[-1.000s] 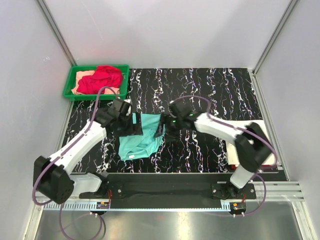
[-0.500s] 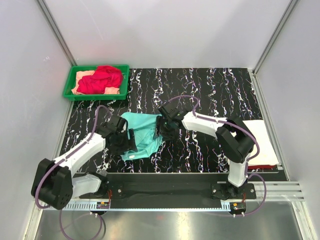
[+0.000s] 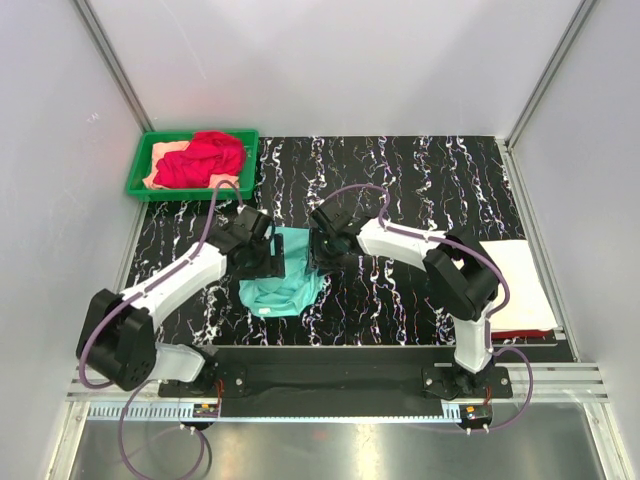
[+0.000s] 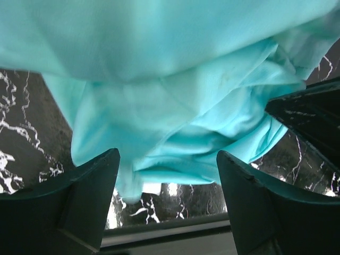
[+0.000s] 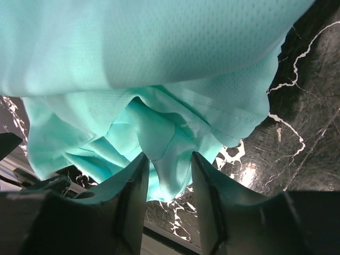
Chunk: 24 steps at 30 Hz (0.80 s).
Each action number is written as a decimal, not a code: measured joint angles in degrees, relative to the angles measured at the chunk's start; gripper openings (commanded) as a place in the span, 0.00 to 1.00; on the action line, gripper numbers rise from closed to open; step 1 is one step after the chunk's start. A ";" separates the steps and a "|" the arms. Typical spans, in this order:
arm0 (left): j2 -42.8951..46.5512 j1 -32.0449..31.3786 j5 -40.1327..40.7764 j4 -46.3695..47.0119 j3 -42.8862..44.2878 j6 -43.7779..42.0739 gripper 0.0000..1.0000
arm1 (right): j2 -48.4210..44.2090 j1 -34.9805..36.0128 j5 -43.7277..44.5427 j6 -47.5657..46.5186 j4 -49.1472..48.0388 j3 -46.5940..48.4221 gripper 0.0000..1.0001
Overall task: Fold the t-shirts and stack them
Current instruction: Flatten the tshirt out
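I note the arms converged and the mint-teal t-shirt [image 3: 290,278] bunched narrower: fold under way. Left end effector [image 4: 167,159] is wide open; right end effector [image 5: 167,166] is half-closed about a fold, grip unconfirmed.

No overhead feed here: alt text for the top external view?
A mint-teal t-shirt sits bunched on the black marbled table, the jaws of the left arm at its left edge, those of the right arm at its upper right. The green tray at far left holds a red shirt on a peach shirt. A folded white cloth lies far right.
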<state>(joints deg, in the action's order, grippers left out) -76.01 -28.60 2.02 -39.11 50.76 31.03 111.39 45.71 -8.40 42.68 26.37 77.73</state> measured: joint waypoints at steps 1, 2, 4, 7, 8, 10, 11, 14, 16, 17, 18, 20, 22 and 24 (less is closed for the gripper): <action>-0.96 -0.39 0.42 0.00 0.70 -0.17 0.76 | 0.28 0.00 0.00 -0.09 0.00 0.17 0.43; -2.29 -0.81 0.92 -0.02 1.40 -0.44 0.75 | 0.52 0.00 0.02 -0.17 0.04 0.20 0.43; -4.79 -1.55 1.73 -0.15 2.32 -0.83 0.74 | 0.79 0.00 0.02 -0.28 0.04 0.22 0.43; -7.74 -2.80 3.13 -0.17 2.91 -1.25 0.71 | 0.87 0.00 0.00 -0.31 0.04 0.20 0.36; -8.74 -3.08 3.50 -0.17 3.02 -1.42 0.66 | 0.87 0.00 -0.02 -0.31 0.02 0.20 0.36; -10.38 -3.52 3.89 0.13 3.23 -1.64 0.64 | 0.87 0.00 -0.04 -0.22 0.02 0.20 0.36; -11.06 -3.61 3.96 0.57 3.23 -1.75 0.63 | 0.87 0.00 -0.07 -0.17 0.00 0.20 0.36; -12.26 -3.85 4.02 1.60 3.58 -1.81 0.62 | 0.87 0.00 -0.15 0.04 -0.20 0.13 0.32; -13.49 -3.93 4.07 1.92 4.66 -1.79 0.61 | 0.87 0.00 -0.22 0.37 -0.31 0.11 0.30; -14.27 -4.00 4.04 2.38 5.18 -1.81 0.60 | 0.87 0.00 -0.24 0.52 -0.46 0.07 0.30; -14.86 -4.07 4.04 2.93 5.49 -1.81 0.58 | 0.87 0.00 -0.24 0.66 -0.59 0.00 0.30; -15.58 -4.22 4.04 3.76 5.62 -1.79 0.57 | 0.87 0.00 -0.24 0.70 -0.81 -0.09 0.29; -15.65 -4.35 4.04 3.96 5.66 -1.81 0.55 | 0.87 0.00 -0.24 0.72 -0.81 -0.09 0.30; -15.87 -4.42 4.11 4.00 6.16 -1.73 0.45 | 0.90 0.00 -0.24 0.72 -0.83 -0.09 0.28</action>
<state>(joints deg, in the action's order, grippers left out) -91.88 -33.01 6.13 -35.11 56.93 29.30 112.29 45.71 -8.64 43.40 25.54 77.65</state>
